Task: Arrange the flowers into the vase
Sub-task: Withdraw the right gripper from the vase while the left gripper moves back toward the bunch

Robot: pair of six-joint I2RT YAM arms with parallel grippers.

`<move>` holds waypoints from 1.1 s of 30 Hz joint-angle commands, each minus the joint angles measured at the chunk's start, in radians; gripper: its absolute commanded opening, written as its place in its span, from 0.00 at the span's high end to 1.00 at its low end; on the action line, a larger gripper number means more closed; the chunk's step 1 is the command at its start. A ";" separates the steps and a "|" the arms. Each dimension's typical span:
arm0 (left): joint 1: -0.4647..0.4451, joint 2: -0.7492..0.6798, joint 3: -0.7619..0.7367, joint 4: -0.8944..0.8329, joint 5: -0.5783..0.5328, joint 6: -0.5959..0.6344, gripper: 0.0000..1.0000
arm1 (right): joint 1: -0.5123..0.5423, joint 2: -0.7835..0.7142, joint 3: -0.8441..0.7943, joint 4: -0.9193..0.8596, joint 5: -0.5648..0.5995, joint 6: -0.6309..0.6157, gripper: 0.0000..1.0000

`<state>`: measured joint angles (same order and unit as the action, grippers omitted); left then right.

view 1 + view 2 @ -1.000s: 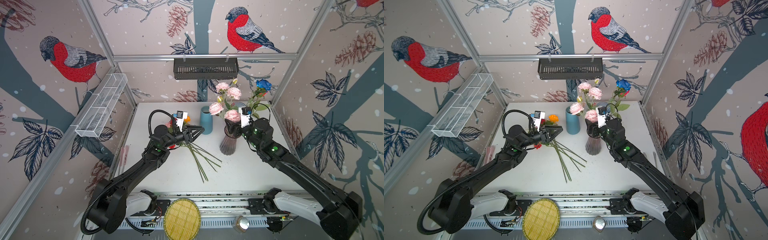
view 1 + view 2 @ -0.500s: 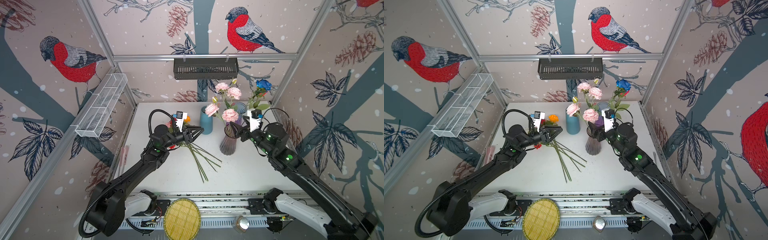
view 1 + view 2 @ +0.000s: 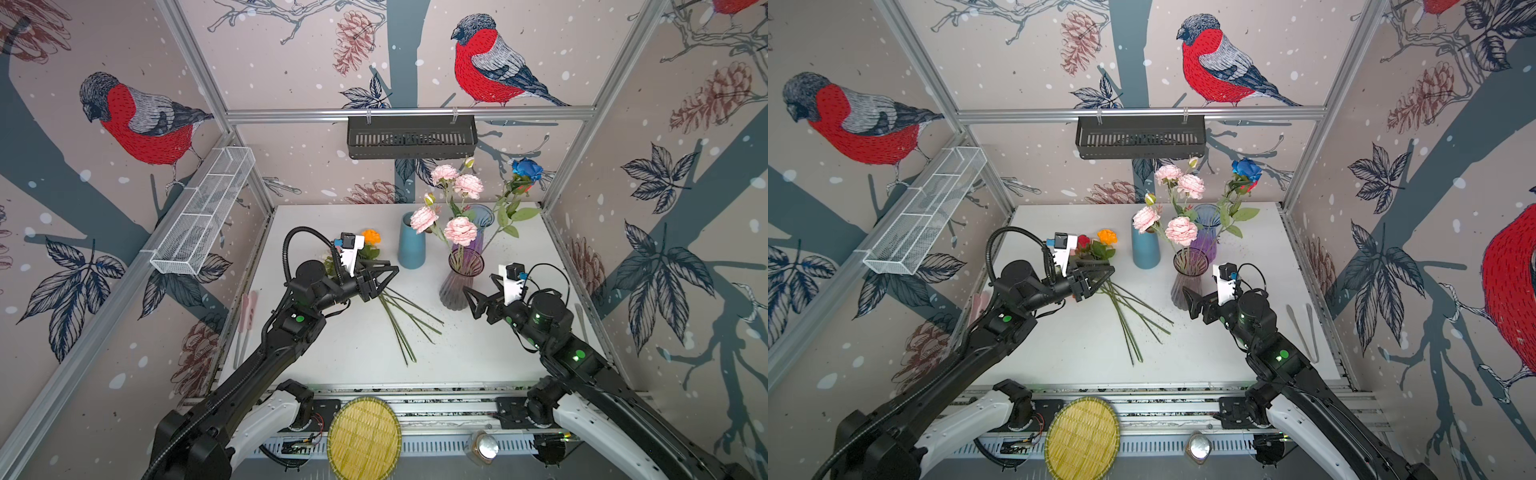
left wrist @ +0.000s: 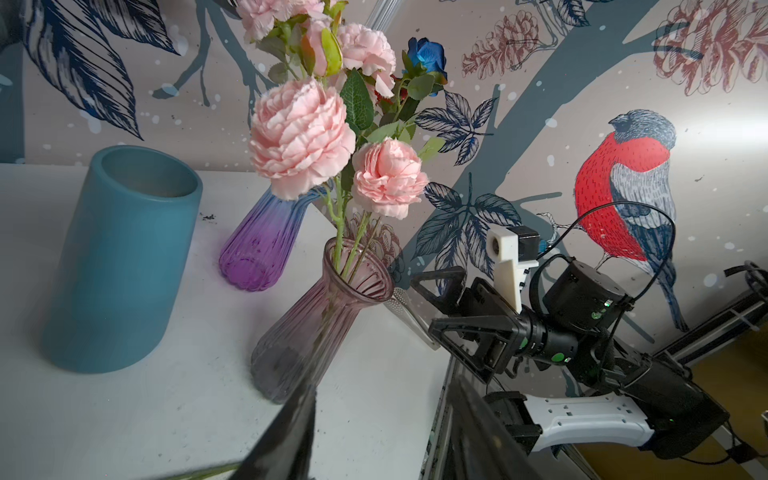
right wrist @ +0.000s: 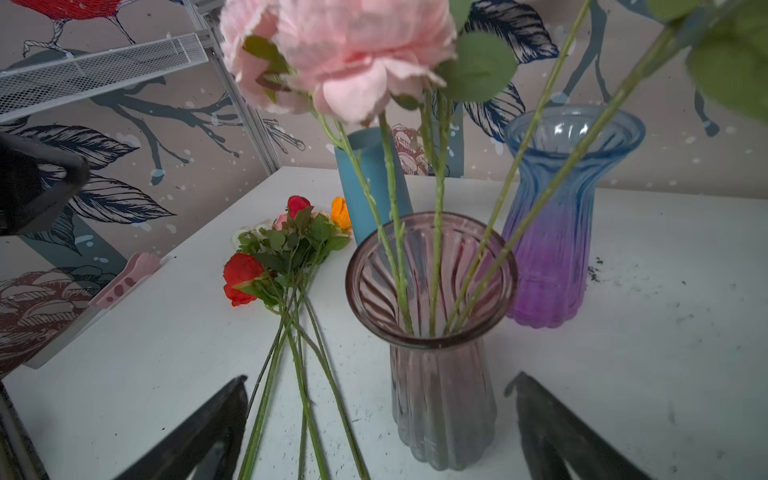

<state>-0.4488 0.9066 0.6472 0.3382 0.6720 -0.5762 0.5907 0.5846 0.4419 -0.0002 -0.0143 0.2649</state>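
In both top views the left gripper (image 3: 384,277) hovers over the loose flowers (image 3: 371,237) on the table (image 3: 498,353); the right gripper (image 3: 476,303), spread and empty, sits just beside the vase (image 3: 461,286) of pink blooms (image 3: 460,230). The left wrist view shows the left jaws parted on nothing. In the right wrist view the stems (image 5: 287,320) fan out, so best pinch one outer stem below its leaves.

L tool (image 3: 384,279) jaws apart | R tool (image 3: 473,302) jaws spread wide, empty
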 commanded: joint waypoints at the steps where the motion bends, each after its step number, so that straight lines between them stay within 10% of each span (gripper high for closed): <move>1: 0.001 -0.101 -0.015 -0.209 -0.075 0.121 0.40 | 0.001 0.016 -0.073 0.172 -0.006 0.046 0.01; 6: 0.001 -0.322 -0.059 -0.425 -0.237 0.178 0.02 | 0.001 0.053 -0.196 0.419 0.029 0.004 0.01; 15: -0.009 -0.503 0.072 -0.777 -0.604 0.166 0.01 | -0.009 0.261 -0.214 0.690 0.036 -0.098 0.01; 33: 0.059 -0.483 0.014 -0.783 -0.523 0.177 0.01 | -0.080 0.575 -0.098 0.850 -0.033 -0.155 0.03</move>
<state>-0.4046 0.4267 0.6632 -0.4526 0.1307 -0.4118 0.5144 1.1481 0.3351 0.7887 -0.0200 0.1379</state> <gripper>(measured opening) 0.989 0.985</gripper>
